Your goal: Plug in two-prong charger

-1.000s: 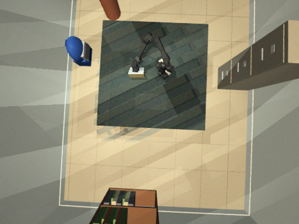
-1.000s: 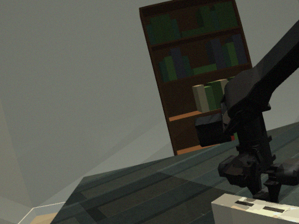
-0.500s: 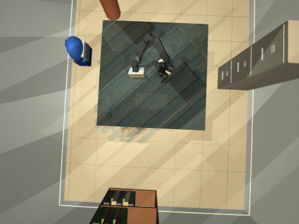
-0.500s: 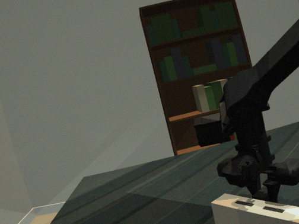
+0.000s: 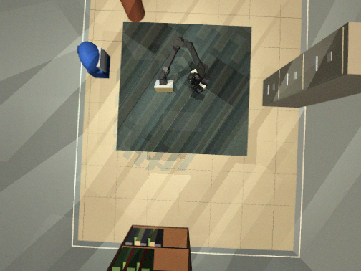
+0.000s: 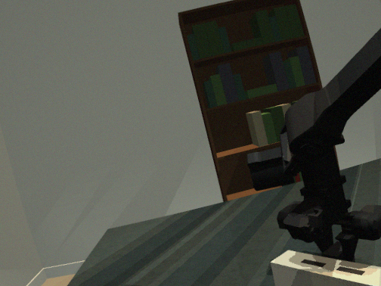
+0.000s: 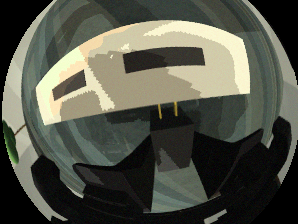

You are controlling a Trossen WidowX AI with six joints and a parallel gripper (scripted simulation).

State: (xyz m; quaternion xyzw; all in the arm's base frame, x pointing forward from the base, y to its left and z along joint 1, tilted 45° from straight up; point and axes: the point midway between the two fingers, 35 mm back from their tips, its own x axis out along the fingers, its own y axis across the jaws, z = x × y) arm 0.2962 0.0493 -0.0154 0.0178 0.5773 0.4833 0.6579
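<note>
The charger (image 7: 172, 147) is a dark block with two thin gold prongs, pointing toward the white power strip (image 7: 225, 75) (image 6: 289, 274) (image 5: 203, 86). My gripper (image 7: 168, 135) (image 6: 343, 253) (image 5: 196, 89) is shut on the charger, a finger on each side. In the wrist view the prong tips overlap the strip's near edge, below the larger dark outlet slot (image 7: 164, 59), the one on the right there. The prongs are visible outside the slot. A second outlet slot (image 7: 69, 85) is at the left. Their height above the strip is hard to judge.
The strip stands on a dark green striped table top (image 5: 172, 125) (image 6: 159, 250). The arm rises from a pale box (image 5: 164, 89). Around the table are a blue chair (image 5: 89, 55), a grey cabinet (image 5: 294, 80) and a bookshelf (image 5: 175, 237) (image 6: 227, 132).
</note>
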